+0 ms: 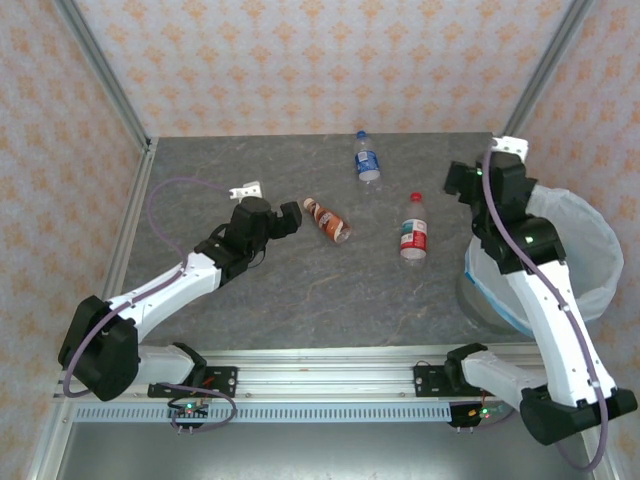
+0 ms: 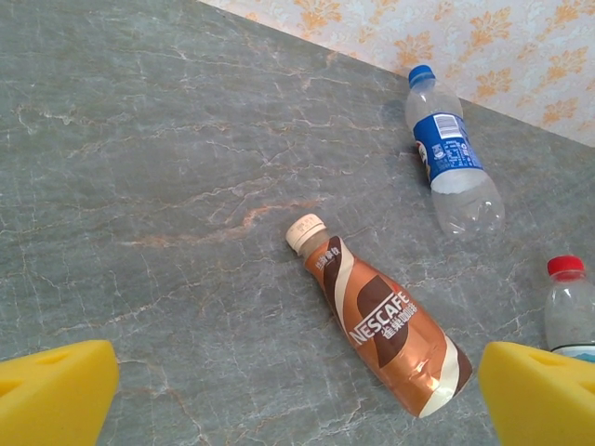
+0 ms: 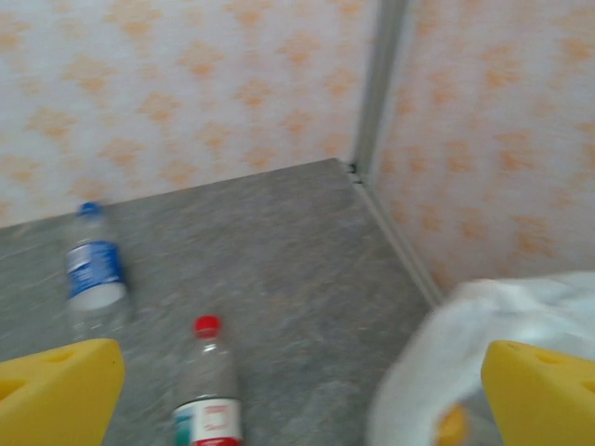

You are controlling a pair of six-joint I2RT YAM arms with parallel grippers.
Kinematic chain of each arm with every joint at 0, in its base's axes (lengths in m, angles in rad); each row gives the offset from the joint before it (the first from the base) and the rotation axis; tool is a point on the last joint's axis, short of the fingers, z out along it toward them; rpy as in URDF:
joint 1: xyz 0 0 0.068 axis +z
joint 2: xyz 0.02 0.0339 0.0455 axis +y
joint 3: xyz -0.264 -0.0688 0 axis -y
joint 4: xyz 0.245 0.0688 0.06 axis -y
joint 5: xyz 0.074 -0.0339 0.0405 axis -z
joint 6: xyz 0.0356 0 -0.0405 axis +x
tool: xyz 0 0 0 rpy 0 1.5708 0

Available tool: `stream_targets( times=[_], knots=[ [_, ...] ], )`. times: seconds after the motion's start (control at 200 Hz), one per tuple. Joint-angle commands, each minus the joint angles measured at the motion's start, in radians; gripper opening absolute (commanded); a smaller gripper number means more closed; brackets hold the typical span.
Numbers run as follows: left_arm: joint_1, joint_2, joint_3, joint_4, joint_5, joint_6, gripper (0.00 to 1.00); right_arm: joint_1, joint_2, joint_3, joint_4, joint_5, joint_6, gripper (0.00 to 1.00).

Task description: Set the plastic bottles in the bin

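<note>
- grey stone-look tabletop (image 1: 250, 290), walled in with orange-patterned paper, carries everything
- round grey bin lined with a translucent white plastic bag (image 1: 590, 215) stands at the right edge of the tabletop; the bag rim is blurred in the right wrist view (image 3: 446, 353), with an orange smudge inside it that I cannot identify
- left white arm (image 1: 170, 280) reaches diagonally to mid-tabletop; right white arm (image 1: 555, 310) rises across the bin's near-left side
- left hand (image 1: 296, 216) is spread wide with nothing held, its yellow pads (image 2: 56, 390) at the bottom corners of the wrist view, and it faces the brown bottle from just beside it
- right hand (image 1: 458, 182) is spread wide and empty too, yellow pads (image 3: 539, 390) far apart, by the bin's far-left rim, above the tabletop
- clear plastic bottle with red cap and red-white label (image 1: 413, 228) lies on its side between the brown bottle and the bin, cap toward the back wall, outside the bin
- clear plastic bottle with blue cap and blue label (image 1: 368, 158) lies on its side near the far edge of the tabletop, well apart from the bin
- brown plastic Nescafe bottle with cream cap (image 1: 328, 221) lies on its side mid-tabletop, cap end nearest the left hand; in the left wrist view (image 2: 386, 325) it sits ahead of the pads, not between them
</note>
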Motion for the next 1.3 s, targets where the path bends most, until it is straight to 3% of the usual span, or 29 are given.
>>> stream_targets(
  times=[0.0, 0.175, 0.485, 0.806, 1.051, 1.296],
  knots=[
    [0.011, -0.024, -0.014, -0.001, -0.006, -0.019, 1.00, 0.089, 0.061, 0.026, -0.004, -0.016, -0.015, 0.99],
    [0.012, -0.045, -0.025, -0.014, -0.020, -0.019, 1.00, 0.172, 0.147, 0.024, 0.037, 0.021, -0.059, 0.99],
    [0.017, -0.062, -0.038, -0.019, -0.025, -0.038, 1.00, 0.233, 0.261, -0.030, 0.117, -0.076, 0.022, 0.99],
    [0.018, -0.085, -0.058, -0.034, -0.045, -0.046, 1.00, 0.233, 0.347, -0.188, 0.301, -0.200, 0.134, 0.99],
    [0.021, -0.088, -0.063, -0.044, -0.052, -0.055, 1.00, 0.215, 0.478, -0.179, 0.248, -0.170, 0.178, 0.99],
    [0.022, -0.090, -0.066, -0.049, -0.061, -0.059, 1.00, 0.102, 0.556, -0.185, 0.161, -0.179, 0.222, 0.99]
  ],
)
